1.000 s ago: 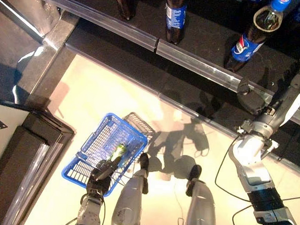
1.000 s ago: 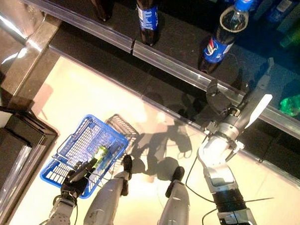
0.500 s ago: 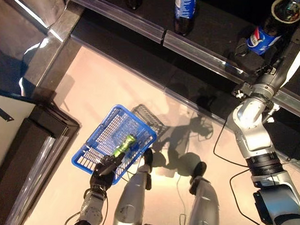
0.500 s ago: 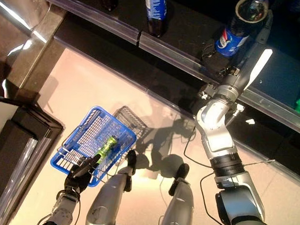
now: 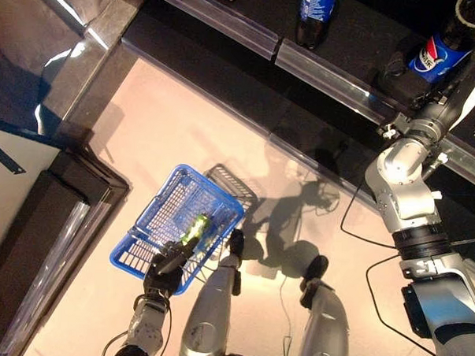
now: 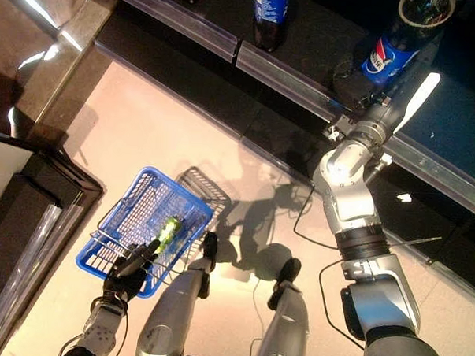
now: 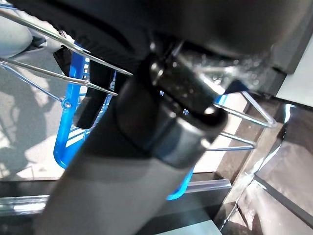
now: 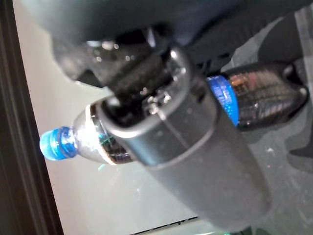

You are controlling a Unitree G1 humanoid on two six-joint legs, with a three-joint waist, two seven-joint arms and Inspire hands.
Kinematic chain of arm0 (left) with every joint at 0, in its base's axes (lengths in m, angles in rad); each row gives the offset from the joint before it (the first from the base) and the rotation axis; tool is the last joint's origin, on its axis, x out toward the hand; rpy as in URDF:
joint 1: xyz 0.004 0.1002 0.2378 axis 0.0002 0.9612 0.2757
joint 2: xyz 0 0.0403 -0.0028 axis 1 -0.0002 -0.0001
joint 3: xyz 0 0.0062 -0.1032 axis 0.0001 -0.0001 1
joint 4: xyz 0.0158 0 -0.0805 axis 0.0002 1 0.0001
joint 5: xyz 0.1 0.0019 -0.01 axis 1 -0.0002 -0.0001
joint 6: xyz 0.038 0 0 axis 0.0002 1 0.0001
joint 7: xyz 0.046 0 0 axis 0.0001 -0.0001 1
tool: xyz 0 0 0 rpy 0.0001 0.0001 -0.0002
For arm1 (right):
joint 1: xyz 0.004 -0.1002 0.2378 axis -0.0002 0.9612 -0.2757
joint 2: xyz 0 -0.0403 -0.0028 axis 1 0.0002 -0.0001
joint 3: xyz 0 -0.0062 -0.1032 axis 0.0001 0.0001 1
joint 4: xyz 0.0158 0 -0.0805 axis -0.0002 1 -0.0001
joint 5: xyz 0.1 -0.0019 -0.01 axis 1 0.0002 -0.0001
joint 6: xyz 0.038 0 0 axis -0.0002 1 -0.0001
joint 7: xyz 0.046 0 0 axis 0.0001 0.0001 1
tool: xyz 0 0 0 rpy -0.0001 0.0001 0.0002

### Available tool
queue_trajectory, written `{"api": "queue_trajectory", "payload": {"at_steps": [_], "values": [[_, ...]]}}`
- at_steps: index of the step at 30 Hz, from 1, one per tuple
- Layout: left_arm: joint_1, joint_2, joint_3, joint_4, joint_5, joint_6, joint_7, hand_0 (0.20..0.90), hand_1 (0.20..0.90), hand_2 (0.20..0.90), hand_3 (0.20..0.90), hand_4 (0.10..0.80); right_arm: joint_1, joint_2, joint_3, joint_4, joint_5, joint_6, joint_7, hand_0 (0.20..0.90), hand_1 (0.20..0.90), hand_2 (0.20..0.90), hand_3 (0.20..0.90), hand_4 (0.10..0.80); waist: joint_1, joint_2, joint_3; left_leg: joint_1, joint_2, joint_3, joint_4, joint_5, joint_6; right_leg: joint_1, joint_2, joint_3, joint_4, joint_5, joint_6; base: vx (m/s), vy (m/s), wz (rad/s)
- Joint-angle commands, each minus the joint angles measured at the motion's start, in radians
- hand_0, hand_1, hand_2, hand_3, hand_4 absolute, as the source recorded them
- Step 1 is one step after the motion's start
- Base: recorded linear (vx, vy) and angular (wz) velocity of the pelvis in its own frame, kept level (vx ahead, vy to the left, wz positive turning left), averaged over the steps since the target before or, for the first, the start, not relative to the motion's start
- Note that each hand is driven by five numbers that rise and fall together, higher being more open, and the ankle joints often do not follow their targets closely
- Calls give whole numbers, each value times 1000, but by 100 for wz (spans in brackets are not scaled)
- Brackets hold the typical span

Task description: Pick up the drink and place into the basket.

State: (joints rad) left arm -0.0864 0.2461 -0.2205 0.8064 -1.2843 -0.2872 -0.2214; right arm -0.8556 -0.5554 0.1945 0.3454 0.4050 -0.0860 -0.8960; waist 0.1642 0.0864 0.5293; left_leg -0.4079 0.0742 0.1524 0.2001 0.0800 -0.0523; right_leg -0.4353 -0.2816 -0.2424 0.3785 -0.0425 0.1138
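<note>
Right hand (image 8: 195, 147) round cola bottle (image 8: 122, 132)

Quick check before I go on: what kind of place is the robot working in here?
Probably a shop or a mock shop aisle: a dark shelf with a clear front rail holds upright cola bottles, and the left robot hand carries a blue wire shopping basket with a green bottle inside.

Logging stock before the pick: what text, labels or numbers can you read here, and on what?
Right cola bottle: blue label, print too blurred to read.
Left cola bottle: label too small to read.
Green bottle in the blue basket: label unreadable.
No signs or numbers elsewhere.
</note>
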Motion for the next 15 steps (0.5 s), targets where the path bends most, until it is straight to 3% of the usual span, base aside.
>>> {"api": "queue_trajectory", "payload": {"at_steps": [1, 15], "values": [[90, -15, -77, -109, 3, -9, -69, 300, 300, 300, 200, 100, -142, -103, -23, -43, 8, -78, -34, 900, 900, 900, 900, 800, 21, 20, -9, -41, -52, -61, 80, -74, 31, -7, 18, -77, 12, 15, -24, 0, 0, 0], [88, 7, -89, -126, 6, 12, -66, 300, 300, 300, 200, 100, -266, -117, 6, 64, 92, -80, -30, 900, 900, 900, 900, 800, 47, 26, -9, -65, -60, -78, 83, -72, 35, -12, 17, -88, 7, 16, -25, 3, 0, -2]]}}
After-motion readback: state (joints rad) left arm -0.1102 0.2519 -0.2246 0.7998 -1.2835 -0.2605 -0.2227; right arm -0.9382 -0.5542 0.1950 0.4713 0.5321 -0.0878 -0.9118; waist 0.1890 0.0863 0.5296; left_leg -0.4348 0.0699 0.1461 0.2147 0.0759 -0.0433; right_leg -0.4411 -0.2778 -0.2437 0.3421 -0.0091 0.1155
